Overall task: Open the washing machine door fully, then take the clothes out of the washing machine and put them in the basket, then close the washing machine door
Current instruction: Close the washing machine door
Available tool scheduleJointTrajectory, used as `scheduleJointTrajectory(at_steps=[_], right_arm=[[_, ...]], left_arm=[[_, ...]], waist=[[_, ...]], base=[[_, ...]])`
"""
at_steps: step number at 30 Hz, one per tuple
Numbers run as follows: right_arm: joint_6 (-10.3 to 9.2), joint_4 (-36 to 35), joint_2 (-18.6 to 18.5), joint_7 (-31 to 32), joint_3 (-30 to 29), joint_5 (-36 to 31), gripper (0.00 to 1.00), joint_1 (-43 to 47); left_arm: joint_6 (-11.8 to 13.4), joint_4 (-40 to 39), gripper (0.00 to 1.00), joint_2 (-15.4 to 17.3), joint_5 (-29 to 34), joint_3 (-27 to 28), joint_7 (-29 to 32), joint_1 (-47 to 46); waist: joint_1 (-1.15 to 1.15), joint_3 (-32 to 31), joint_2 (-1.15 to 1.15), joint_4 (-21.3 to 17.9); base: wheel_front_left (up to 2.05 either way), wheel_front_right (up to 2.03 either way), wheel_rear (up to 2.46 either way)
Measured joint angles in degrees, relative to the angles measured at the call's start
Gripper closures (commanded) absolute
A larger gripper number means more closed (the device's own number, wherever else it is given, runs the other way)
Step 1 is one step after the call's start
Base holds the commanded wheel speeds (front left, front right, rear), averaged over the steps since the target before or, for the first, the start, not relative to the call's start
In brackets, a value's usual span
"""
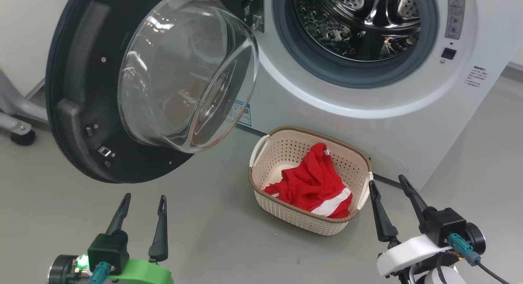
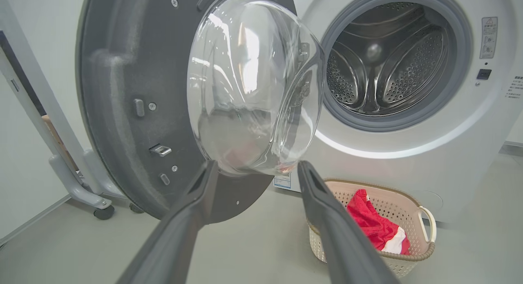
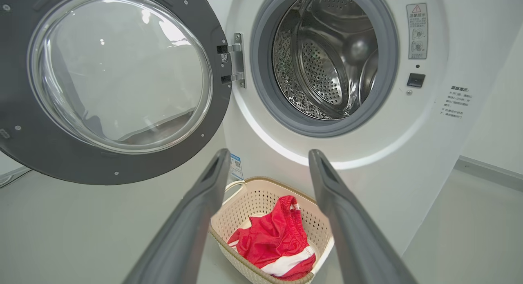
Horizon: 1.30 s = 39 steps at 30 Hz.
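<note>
- One white washer (image 1: 367,124) stood at the far right of the scene, with its round mouth uncovered.
- Around that mouth ran one grey rubber ring (image 1: 355,77), and inside it sat one shiny steel drum (image 1: 359,26) dotted with holes.
- One door (image 1: 77,112) hung swung out to the left of the mouth on a metal hinge (image 3: 235,59), showing its dark inner side.
- One clear glass bowl (image 1: 184,71) bulged from the middle of the door.
- One blue label (image 1: 244,114) sat on the washer's lower left corner, partly behind the bowl.
- One cream basket (image 1: 294,218) stood on the grey floor (image 1: 204,235) just in front of the washer, below the mouth. It had two white handles, one at each end.
- The clothes (image 1: 312,182), one crumpled red garment with white stripes, lay inside the basket.
- The left gripper (image 1: 145,197) hovered at the near left above the floor, below the door. Its two dark fingers (image 1: 118,218) were spread wide, with nothing between them.
- The right gripper (image 1: 387,180) hovered at the near right, just beside the basket's right end. Its two fingers were also spread wide and held nothing. Whether one fingertip touched the handle could not be told.
- One grey frame (image 1: 16,120) stood at the far left behind the door, and the left wrist view showed two dark casters (image 2: 103,212) under it.
</note>
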Motion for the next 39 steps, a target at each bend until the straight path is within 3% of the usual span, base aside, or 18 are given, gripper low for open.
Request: scheduleJointTrajectory(at_steps=[6,24,25,26,27,28,34,39], right_arm=[[0.12,0.33,0.04,0.0,1.29,0.0,0.0,0.0],[0.18,0.77,0.04,0.0,1.68,0.01,0.0,-0.01],[0.18,0.78,0.04,0.0,1.69,0.01,0.0,-0.01],[0.18,0.8,0.04,0.0,1.7,0.02,0.0,-0.01],[0.18,0.81,0.04,0.0,1.74,0.03,0.0,-0.01],[0.18,0.81,0.04,0.0,1.77,0.07,0.0,-0.01],[0.0,0.82,0.04,0.0,1.8,0.08,0.0,-0.01],[-0.01,0.83,0.07,0.0,2.38,0.09,0.0,-0.05]], left_arm=[[0.25,-0.04,0.0,0.41,-0.16,1.33,-0.48,0.01],[0.26,-0.32,0.0,0.38,-0.59,1.36,-1.0,0.04],[0.26,-0.32,0.14,0.38,-0.67,1.36,-1.0,0.04],[0.26,-0.33,0.69,0.38,-0.85,1.34,-1.01,0.04],[0.26,-0.34,0.81,0.38,-1.09,1.33,-1.01,0.04],[0.26,-0.35,1.0,0.38,-1.11,1.36,-1.04,0.04],[-0.2,-1.0,1.0,0.19,-3.63,1.74,-1.81,0.04],[-2.56,-3.24,1.0,-0.98,-14.82,4.58,-2.94,0.02]], waist=[[0.0,-0.36,0.0,1.94],[0.0,-0.33,0.0,2.05],[0.0,-0.34,0.0,2.04],[0.0,-0.35,0.0,2.03],[0.0,-0.36,0.0,2.03],[0.0,-0.37,0.0,2.02],[0.0,-0.4,0.0,2.05],[0.0,-0.53,0.0,1.88]], base=[[0.0,0.0,0.0],[0.0,0.0,0.0],[0.0,0.0,0.0],[0.0,0.0,0.0],[0.0,0.0,0.0],[0.0,0.0,0.0],[0.0,0.0,0.0],[0.0,0.0,0.0]])
